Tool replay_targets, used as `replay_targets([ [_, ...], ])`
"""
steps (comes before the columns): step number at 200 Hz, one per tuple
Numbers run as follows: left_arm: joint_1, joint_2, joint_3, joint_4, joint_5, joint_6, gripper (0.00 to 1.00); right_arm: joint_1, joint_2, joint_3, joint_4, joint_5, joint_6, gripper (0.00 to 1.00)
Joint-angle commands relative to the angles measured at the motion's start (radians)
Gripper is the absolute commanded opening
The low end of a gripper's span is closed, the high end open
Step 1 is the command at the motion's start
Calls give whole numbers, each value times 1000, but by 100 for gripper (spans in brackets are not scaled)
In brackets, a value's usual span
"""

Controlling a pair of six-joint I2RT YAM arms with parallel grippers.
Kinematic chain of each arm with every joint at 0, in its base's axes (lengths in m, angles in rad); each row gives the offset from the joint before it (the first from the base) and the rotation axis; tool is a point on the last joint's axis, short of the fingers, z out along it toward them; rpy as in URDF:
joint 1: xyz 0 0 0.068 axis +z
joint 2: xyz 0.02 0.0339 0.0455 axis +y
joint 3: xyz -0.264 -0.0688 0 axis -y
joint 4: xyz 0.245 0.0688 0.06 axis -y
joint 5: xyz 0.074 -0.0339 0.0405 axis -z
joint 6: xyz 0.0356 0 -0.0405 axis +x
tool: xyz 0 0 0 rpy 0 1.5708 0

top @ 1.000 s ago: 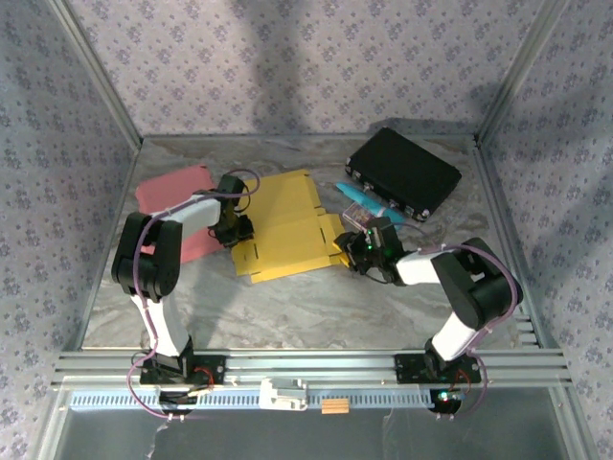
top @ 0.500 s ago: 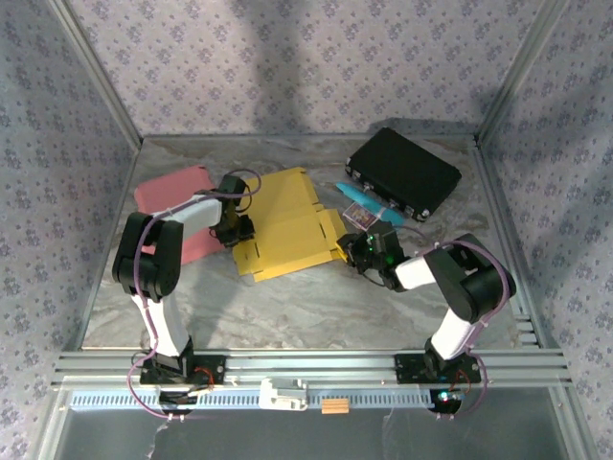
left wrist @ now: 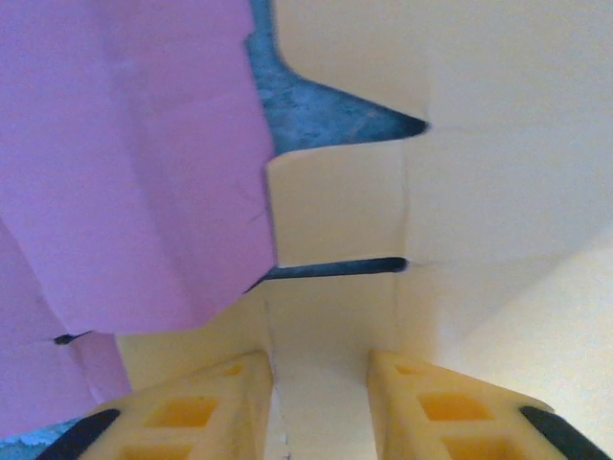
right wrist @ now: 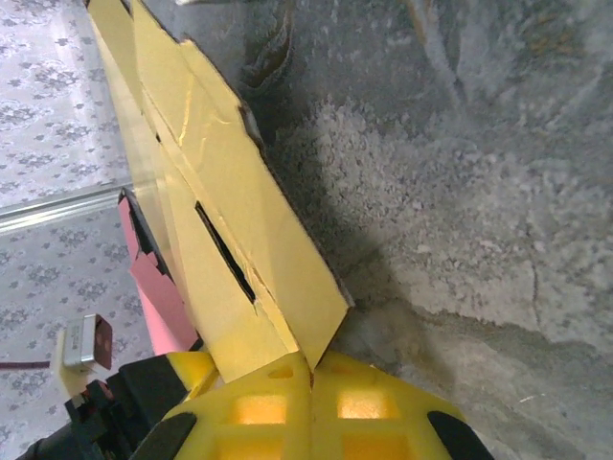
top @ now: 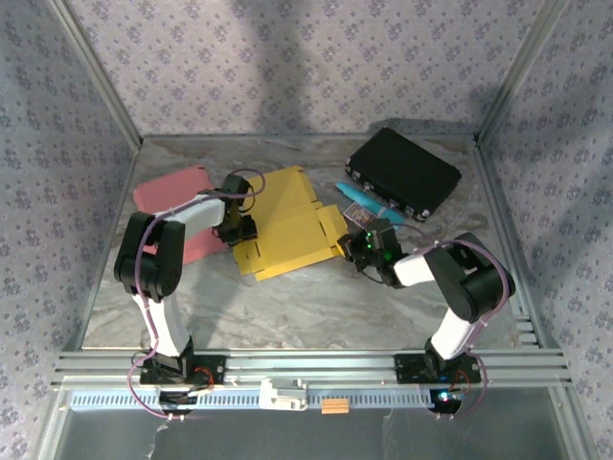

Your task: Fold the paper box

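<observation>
The yellow paper box [top: 287, 225] lay flat on the tabletop [top: 316, 307] (a pink sheet [top: 172, 187] beside it). The right fingers [right wrist: 259, 407] were clamped on its corner; the left fingers [left wrist: 206, 407] stood apart over its flap.

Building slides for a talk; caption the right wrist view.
Right gripper shut on a corner of the yellow paper box, above the marbled table.

**user1:** quick headcount, what've we got in there?

**user2:** one yellow paper box [top: 287, 225], one pink sheet [top: 172, 189], one black case [top: 404, 172], and one blue thing [top: 354, 195], too small to tell what it is.

**user1:** and the robot bits?

**user2:** two arms, left arm [top: 153, 259] and right arm [top: 469, 287]. One gripper each, so two: left gripper [top: 244, 230], right gripper [top: 351, 246].
</observation>
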Motion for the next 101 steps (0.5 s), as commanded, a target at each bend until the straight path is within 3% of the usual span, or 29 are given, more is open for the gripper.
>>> replay_targets([
  [1,-24,-42,23,-88,-58,13,45,10,-34,39,-74,24,9,0],
  [29,-63,-184,42,-129,-144,4,55,17,-95,76,-179,39,37,0],
  [56,-139,-355,12,-111,-201,52,57,24,-152,129,-315,57,77,0],
  [78,-251,-494,-60,-46,-262,171,58,26,-182,186,-448,63,104,0],
  [101,-430,-647,-210,68,-303,391,58,23,-183,257,-576,53,124,0],
])
